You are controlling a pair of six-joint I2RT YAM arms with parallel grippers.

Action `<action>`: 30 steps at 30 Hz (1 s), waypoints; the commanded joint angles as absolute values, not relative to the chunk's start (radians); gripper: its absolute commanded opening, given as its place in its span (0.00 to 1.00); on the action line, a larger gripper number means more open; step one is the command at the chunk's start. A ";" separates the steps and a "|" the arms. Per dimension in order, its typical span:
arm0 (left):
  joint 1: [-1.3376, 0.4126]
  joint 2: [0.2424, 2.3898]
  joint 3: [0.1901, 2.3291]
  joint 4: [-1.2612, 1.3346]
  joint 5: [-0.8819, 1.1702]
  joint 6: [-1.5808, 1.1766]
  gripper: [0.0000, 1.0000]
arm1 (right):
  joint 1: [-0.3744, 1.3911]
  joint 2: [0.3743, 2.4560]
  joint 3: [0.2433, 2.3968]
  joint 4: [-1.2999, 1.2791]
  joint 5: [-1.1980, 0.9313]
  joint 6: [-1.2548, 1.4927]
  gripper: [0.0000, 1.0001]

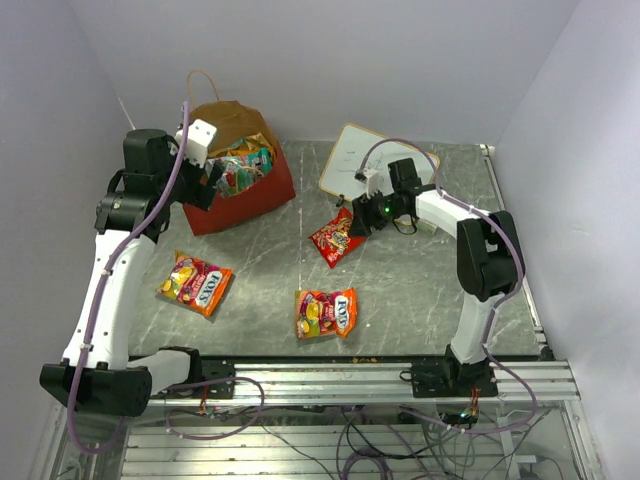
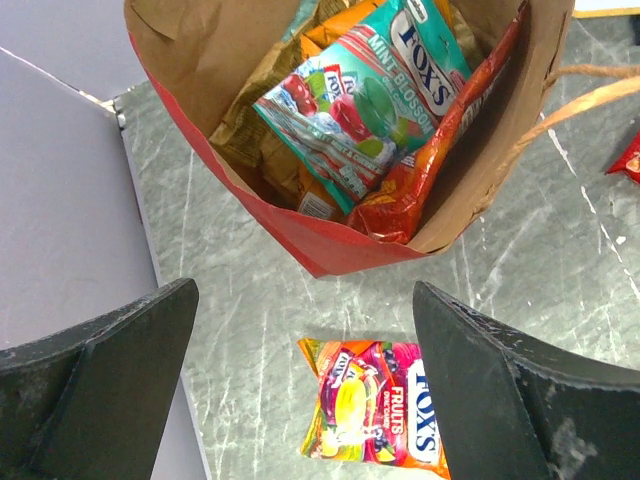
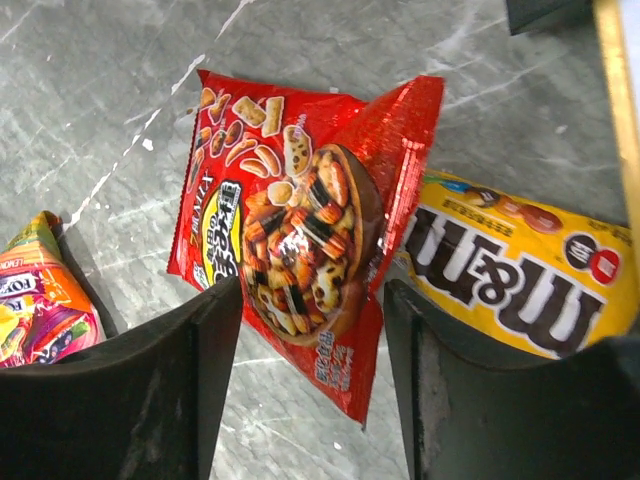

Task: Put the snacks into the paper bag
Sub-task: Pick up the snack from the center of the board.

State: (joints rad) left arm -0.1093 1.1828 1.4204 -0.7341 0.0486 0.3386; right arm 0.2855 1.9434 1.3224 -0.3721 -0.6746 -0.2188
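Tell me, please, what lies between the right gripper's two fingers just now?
In the right wrist view, the red snack-mix packet lies on the table between the right gripper's open fingers; a yellow M&M's pack sits just outside them.

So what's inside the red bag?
The bag holds a teal mint candy pack on top, an orange packet and a tan packet partly beneath. Anything deeper is covered.
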 commanded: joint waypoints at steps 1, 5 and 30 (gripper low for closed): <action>-0.084 1.157 1.390 -0.699 0.107 0.320 1.00 | 0.306 1.982 1.367 -0.397 -0.712 -0.222 0.56; -0.070 1.141 1.371 -0.698 0.115 0.319 1.00 | 0.309 2.010 1.400 -0.423 -0.744 -0.227 0.41; 0.039 1.081 1.339 -0.812 0.611 0.324 0.96 | 0.320 1.743 1.452 -0.587 -0.987 -0.460 0.00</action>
State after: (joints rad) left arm 0.0322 1.0973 1.3445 -0.7544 0.4099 0.2886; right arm 0.3096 1.8133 1.4101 -0.5499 -0.9165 -0.4011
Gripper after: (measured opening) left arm 0.976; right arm 0.009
